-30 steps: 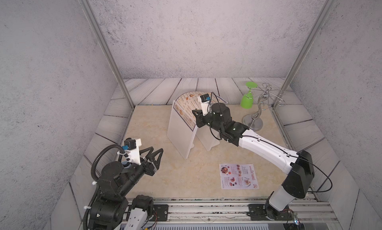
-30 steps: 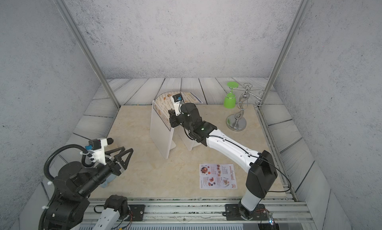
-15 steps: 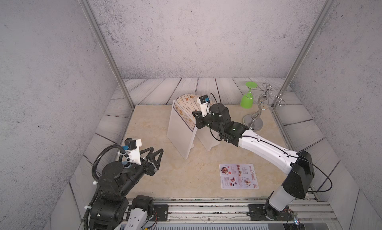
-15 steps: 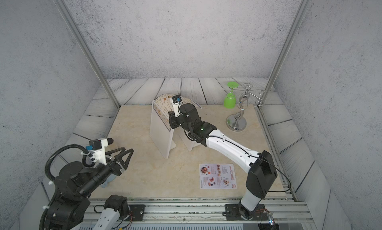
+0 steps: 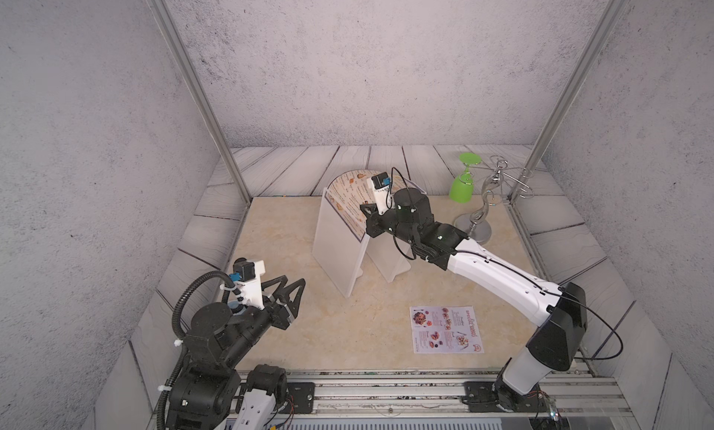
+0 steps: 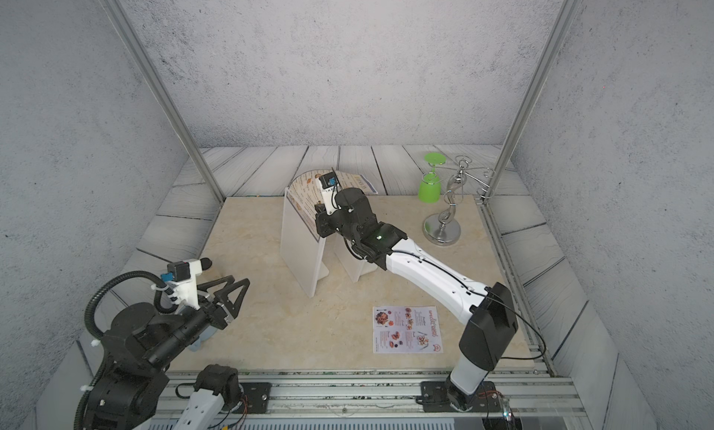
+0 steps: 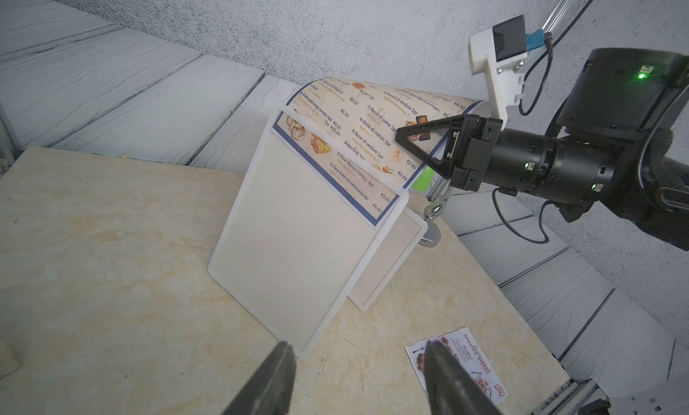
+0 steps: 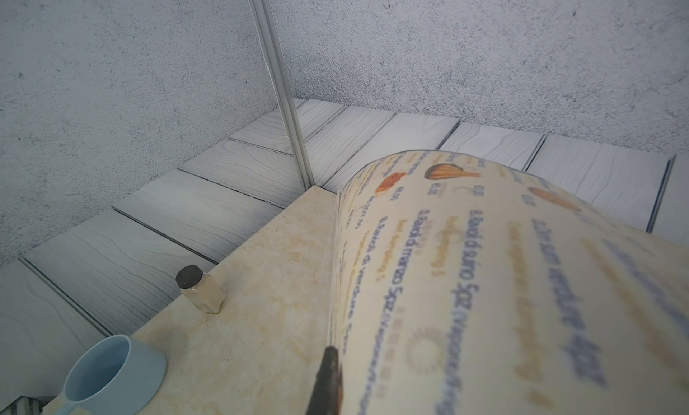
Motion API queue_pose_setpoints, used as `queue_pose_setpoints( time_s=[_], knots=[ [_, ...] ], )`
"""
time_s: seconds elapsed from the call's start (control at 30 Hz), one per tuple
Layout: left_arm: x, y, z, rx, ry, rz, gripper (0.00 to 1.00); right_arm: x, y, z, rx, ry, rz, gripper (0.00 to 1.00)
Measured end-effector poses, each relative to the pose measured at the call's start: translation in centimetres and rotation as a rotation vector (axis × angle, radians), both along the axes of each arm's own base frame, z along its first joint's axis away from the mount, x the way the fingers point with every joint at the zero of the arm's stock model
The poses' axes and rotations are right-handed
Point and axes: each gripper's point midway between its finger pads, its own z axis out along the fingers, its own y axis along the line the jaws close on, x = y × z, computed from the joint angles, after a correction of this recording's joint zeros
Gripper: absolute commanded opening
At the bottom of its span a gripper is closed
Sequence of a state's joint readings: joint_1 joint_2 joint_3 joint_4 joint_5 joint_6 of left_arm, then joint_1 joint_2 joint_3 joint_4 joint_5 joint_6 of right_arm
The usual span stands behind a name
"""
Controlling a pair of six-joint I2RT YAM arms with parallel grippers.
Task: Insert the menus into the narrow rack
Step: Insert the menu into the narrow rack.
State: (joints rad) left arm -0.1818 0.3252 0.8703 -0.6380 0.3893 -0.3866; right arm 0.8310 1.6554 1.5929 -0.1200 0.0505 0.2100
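Above rack [image 7: 298, 226] | right fingers [image 7: 404, 135] clamped on curled menu [image 7: 358, 133] edge | left fingers [image 7: 268, 379] spread (well away)

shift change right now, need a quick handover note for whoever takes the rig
Right gripper: shut on the large menu, which arches back over the rack; only its lower strip is at the front panel's top, apparently just started into the slot.
Left gripper: open, empty, hovering over the near left of the table.
Small menu: flat on the table near the right arm's base, untouched.
Done: nothing fully inserted.
Left: feed the large menu down, then pick up and insert the small menu.
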Motion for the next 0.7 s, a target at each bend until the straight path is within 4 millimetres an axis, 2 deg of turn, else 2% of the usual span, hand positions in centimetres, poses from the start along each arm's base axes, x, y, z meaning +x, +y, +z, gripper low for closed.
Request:
queue_pose_setpoints(
  time_s=[0.33, 0.7],
  knots=[
    [-0.1, 0.0, 0.1, -0.001, -0.004, 0.0, 0.59, -0.2, 0.8, -1.8, -0.043, 0.046, 0.038, 0.03],
    [-0.1, 0.0, 0.0, 0.0, -0.004, 0.0, 0.59, -0.4, 1.1, -2.0, -0.082, 0.058, 0.068, 0.04]
  ],
)
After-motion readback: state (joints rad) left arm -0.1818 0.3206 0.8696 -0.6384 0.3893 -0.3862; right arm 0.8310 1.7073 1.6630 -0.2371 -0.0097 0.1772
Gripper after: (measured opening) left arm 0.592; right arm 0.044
